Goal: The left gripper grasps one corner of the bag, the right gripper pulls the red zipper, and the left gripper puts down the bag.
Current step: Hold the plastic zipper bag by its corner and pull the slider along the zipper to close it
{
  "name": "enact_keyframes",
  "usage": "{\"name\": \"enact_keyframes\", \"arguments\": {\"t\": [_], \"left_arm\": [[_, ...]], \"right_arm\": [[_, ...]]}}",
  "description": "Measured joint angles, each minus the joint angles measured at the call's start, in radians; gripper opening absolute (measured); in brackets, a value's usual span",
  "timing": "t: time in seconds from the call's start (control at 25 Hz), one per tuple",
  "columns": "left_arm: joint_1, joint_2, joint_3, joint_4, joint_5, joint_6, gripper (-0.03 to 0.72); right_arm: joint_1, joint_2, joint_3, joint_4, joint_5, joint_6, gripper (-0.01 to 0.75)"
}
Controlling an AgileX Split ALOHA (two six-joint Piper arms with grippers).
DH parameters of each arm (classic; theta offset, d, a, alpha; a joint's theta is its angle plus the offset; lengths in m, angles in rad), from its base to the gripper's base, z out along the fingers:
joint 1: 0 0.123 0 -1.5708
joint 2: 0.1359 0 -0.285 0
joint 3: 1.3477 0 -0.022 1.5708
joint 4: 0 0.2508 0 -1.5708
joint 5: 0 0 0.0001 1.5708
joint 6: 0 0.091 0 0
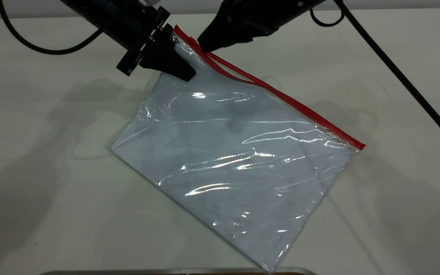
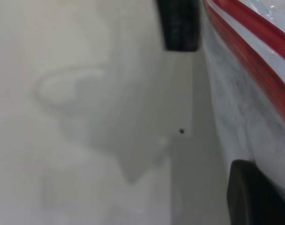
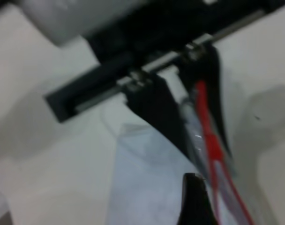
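While the left gripper (image 1: 183,68) is clenching the corner of the bag (image 1: 178,40) at about eleven o'clock in the exterior view, the bag (image 1: 235,160) is hanging tilted, its lower end toward five o'clock near the table (image 1: 33,172). At twelve o'clock the right gripper (image 1: 206,46) is closing on the red zipper (image 1: 281,95), whose strips are gaping apart just beyond its tips.
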Motion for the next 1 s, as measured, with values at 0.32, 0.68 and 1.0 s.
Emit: {"name": "enact_keyframes", "arguments": {"t": [0.32, 0.68, 1.0], "left_arm": [[-0.027, 0.000, 0.000, -0.012, -0.022, 0.001, 0.052], [-0.050, 0.000, 0.000, -0.071, -0.039, 0.004, 0.052], [-0.050, 0.000, 0.000, -0.072, -0.045, 0.004, 0.051]], "right_arm": [[0.000, 0.000, -0.001, 0.039, 0.031, -0.025, 0.550], [0.000, 0.000, -0.001, 0.035, 0.023, -0.037, 0.484], [0.000, 0.000, -0.001, 0.031, -0.009, -0.045, 0.274]]}}
